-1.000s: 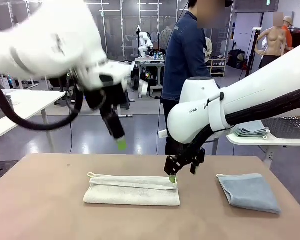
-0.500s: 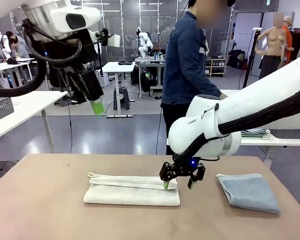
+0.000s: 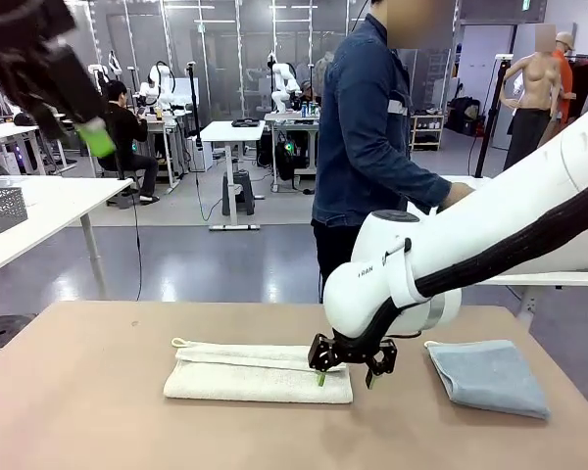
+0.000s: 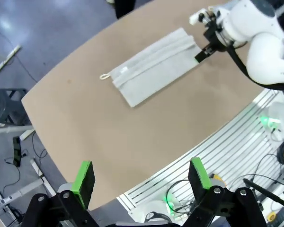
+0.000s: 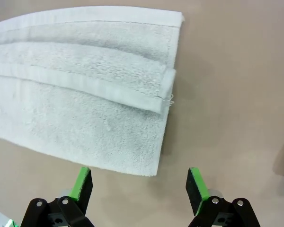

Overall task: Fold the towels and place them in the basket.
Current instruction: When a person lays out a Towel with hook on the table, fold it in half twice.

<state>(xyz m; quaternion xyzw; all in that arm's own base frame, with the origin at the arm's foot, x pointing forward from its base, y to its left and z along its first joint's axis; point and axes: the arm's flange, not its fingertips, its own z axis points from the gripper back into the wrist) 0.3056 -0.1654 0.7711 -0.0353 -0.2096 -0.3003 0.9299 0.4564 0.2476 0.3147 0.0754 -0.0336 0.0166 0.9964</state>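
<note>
**A:** Two towels on the table right now. The cream-white towel is folded into a long strip, and the right gripper sits low at its end with the fingers spread wide, nothing between them. From the right wrist camera, the towel's short edge lies just ahead of the fingers, closer to the one on the picture's right, with bare table in front of that one.

**B:** And the blue-grey one?

**A:** The blue-grey towel lies folded, off to the outer side of the right fingers, not touching them.

**B:** Left arm?

**A:** Way up high. The left gripper has its fingers apart too, holding nothing, and the cream towel is far below and ahead of them. A person stands at the far side.
</note>
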